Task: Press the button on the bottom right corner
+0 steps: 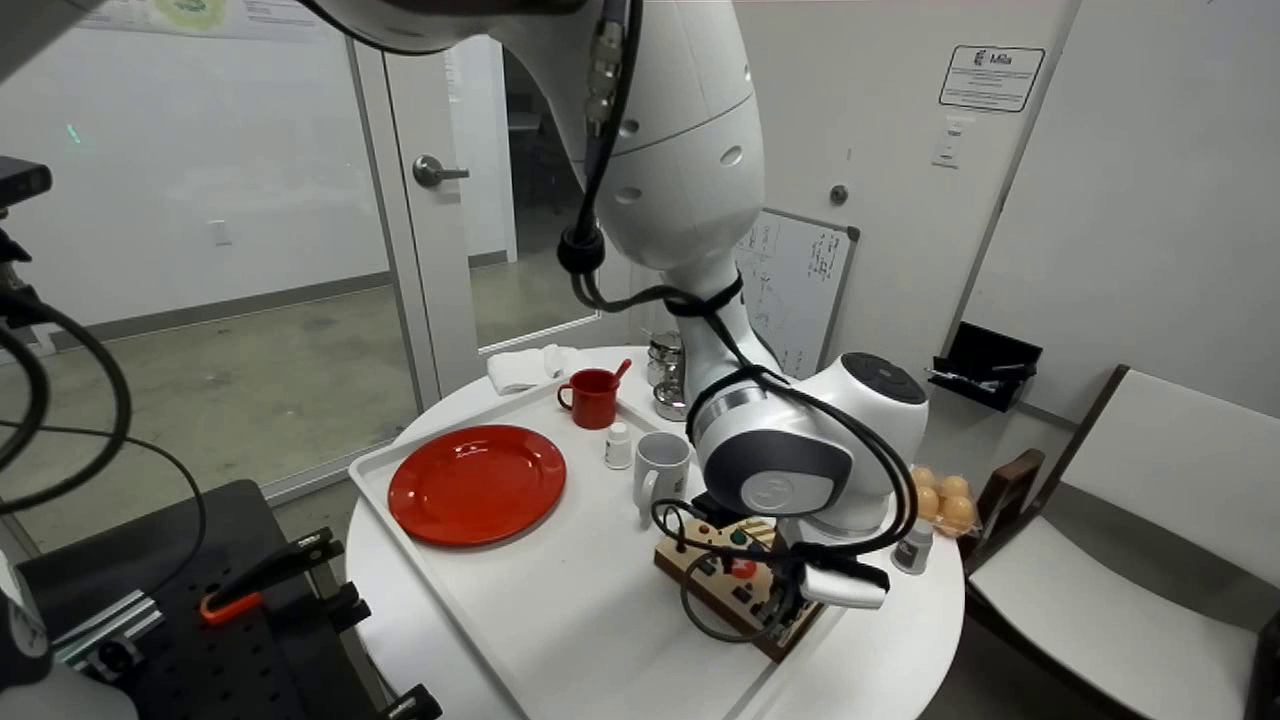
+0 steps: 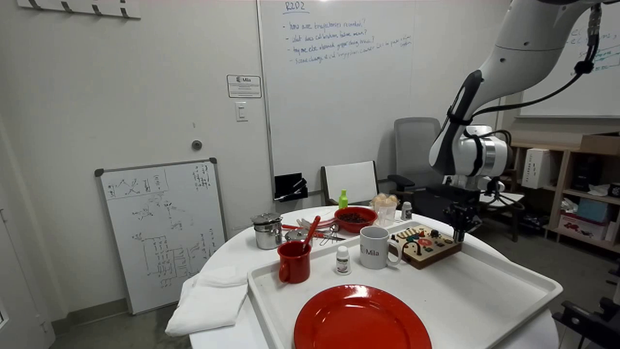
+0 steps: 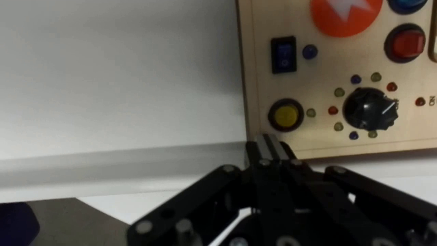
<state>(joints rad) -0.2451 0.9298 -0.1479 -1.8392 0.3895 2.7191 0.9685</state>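
The pale wooden board (image 3: pixel 321 136) lies on the white tray and carries buttons, switches and small lights. In the wrist view, a round yellow button (image 3: pixel 286 116) in a dark ring sits at the board's corner. A black knob (image 3: pixel 370 108) and a dark rocker switch (image 3: pixel 284 54) are near it. My gripper (image 3: pixel 268 138) is shut and empty, its fingertips over this corner, just beside the yellow button and not covering it. I cannot tell whether the tips touch the board. In an exterior view, the gripper (image 2: pixel 458 237) points down at the board's (image 2: pixel 438 251) corner.
The tray (image 2: pixel 508 271) also holds a red plate (image 2: pixel 361 322), a grey-white mug (image 2: pixel 373 248) beside the board, a small bottle (image 2: pixel 343 261) and a red mug (image 2: pixel 294 264). A red bowl (image 2: pixel 356 225) and metal pots (image 2: pixel 267 235) stand behind. A raised tray rim runs near the gripper.
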